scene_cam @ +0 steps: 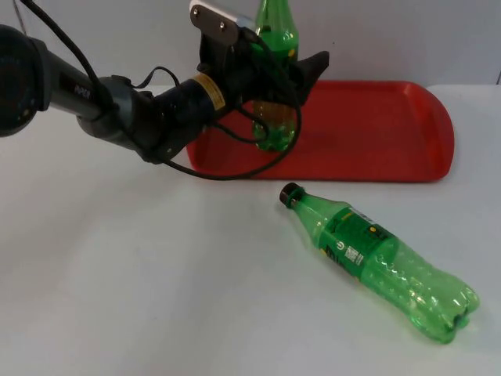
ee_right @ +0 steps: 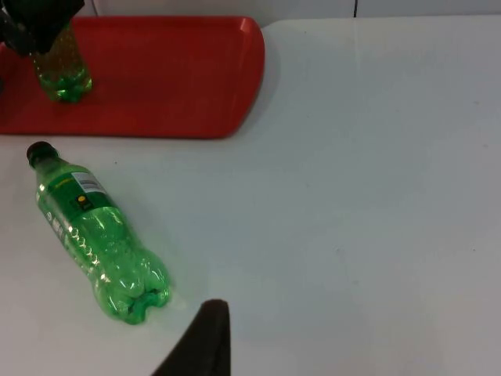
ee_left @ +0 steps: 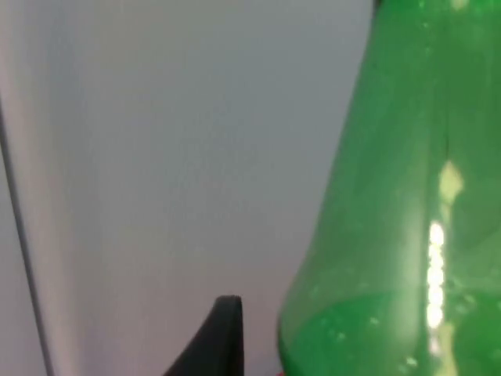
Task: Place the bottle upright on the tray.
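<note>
A green bottle (scene_cam: pixel 275 129) stands upright at the left end of the red tray (scene_cam: pixel 376 133); its base (ee_right: pixel 63 74) is also in the right wrist view. My left gripper (scene_cam: pixel 296 74) reaches in around the bottle's upper body. In the left wrist view a gap shows between my black fingertip (ee_left: pixel 225 337) and the bottle's wall (ee_left: pixel 391 235), so the gripper is open. A second green bottle (scene_cam: pixel 383 258) with a black cap (scene_cam: pixel 291 193) lies on its side on the table in front of the tray. The right arm waits; its fingertip (ee_right: pixel 210 333) hangs over the table near that lying bottle (ee_right: pixel 94 243).
The tray (ee_right: pixel 196 78) runs along the back of the white table, close to the grey partition wall (scene_cam: pixel 391 39). The left arm (scene_cam: pixel 117 102) stretches across the table's back left. Bare table (ee_right: pixel 368 196) lies to the right of the lying bottle.
</note>
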`<state>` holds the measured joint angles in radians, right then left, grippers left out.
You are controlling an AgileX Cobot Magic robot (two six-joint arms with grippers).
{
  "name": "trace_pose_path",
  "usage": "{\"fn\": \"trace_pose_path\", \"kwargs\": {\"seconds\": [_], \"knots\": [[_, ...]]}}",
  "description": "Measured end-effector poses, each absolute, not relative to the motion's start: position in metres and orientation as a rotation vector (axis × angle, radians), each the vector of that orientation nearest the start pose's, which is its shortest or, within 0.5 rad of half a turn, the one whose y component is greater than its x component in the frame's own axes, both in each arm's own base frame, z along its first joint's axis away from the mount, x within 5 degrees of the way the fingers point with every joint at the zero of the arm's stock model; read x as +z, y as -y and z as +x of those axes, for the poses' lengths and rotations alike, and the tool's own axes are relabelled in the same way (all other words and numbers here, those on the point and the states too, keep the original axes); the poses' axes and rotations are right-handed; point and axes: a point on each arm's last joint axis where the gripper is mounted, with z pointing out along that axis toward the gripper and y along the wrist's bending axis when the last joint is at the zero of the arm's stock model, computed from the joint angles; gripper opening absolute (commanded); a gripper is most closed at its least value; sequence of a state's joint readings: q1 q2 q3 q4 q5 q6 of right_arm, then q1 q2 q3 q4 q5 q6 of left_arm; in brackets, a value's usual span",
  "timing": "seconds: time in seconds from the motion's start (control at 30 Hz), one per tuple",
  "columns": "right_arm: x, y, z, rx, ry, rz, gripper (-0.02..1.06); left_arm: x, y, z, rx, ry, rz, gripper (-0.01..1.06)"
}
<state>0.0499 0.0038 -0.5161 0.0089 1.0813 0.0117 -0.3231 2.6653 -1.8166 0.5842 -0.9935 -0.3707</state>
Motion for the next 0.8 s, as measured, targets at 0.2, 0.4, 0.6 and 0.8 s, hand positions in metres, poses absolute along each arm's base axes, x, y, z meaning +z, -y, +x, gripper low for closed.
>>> {"fn": "trace_pose_path", "kwargs": {"seconds": [0.2, 0.4, 0.6, 0.8], "knots": [[0.28, 0.0, -0.007, 0.049, -2.053, -0.04, 1.05, 0.072, 0.208, 0.504, -0.628, -1.336, 0.638, 1.05], [0.28, 0.0, -0.007, 0.049, -2.053, -0.04, 1.05, 0.072, 0.2, 0.505, -0.683, -1.366, 0.683, 1.05], [0.28, 0.0, -0.007, 0.049, -2.053, -0.04, 1.05, 0.073, 0.194, 0.504, -0.738, -1.398, 0.733, 1.05], [0.28, 0.0, -0.007, 0.049, -2.053, -0.04, 1.05, 0.071, 0.188, 0.504, -0.769, -1.429, 0.755, 1.05]]}}
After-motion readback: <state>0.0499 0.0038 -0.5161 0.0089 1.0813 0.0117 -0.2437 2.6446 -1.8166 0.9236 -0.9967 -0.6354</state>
